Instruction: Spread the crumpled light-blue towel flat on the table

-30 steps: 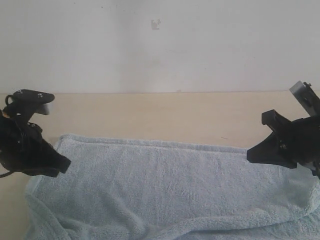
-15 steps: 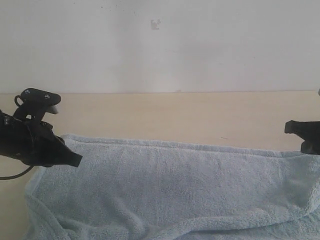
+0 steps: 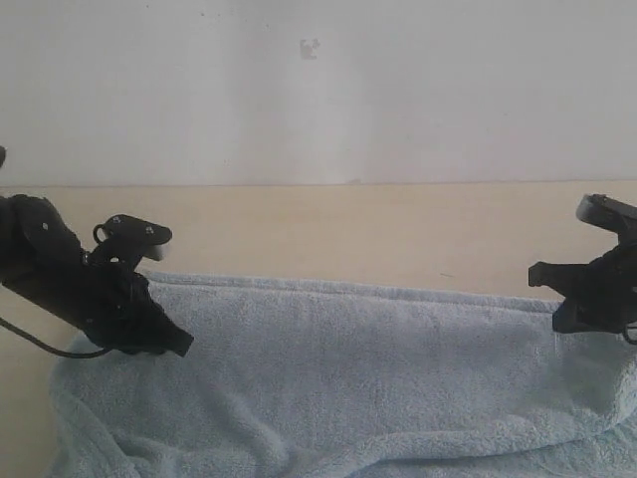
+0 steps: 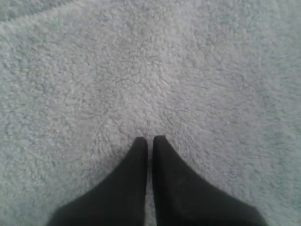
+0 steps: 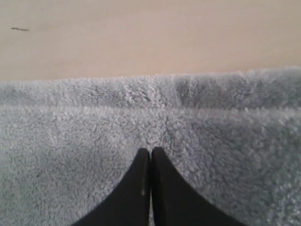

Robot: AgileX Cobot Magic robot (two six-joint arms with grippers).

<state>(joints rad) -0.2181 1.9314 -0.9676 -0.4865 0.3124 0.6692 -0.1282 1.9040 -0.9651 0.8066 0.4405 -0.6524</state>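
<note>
The light-blue towel (image 3: pixel 368 378) lies spread over the near part of the beige table (image 3: pixel 348 234). Its far hem runs nearly straight, and folds remain along the near edge. My left gripper (image 3: pixel 177 345) is shut, low over the towel's left part. In the left wrist view its fingertips (image 4: pixel 149 139) sit together against fluffy towel (image 4: pixel 141 70), pinching nothing visible. My right gripper (image 3: pixel 559 299) is shut at the towel's far right edge. In the right wrist view its tips (image 5: pixel 151 150) rest just inside the hemmed border (image 5: pixel 150 92). No label shows.
Bare table (image 5: pixel 141 37) extends beyond the towel's far hem up to a white wall (image 3: pixel 318 90). A strip of table also shows left of the towel (image 3: pixel 20 398). The towel runs out of view at the bottom and at the right.
My left gripper has swung rightward and lower, further onto the towel. My right gripper went out toward the right edge of view, then came back in over the towel's far right edge.
</note>
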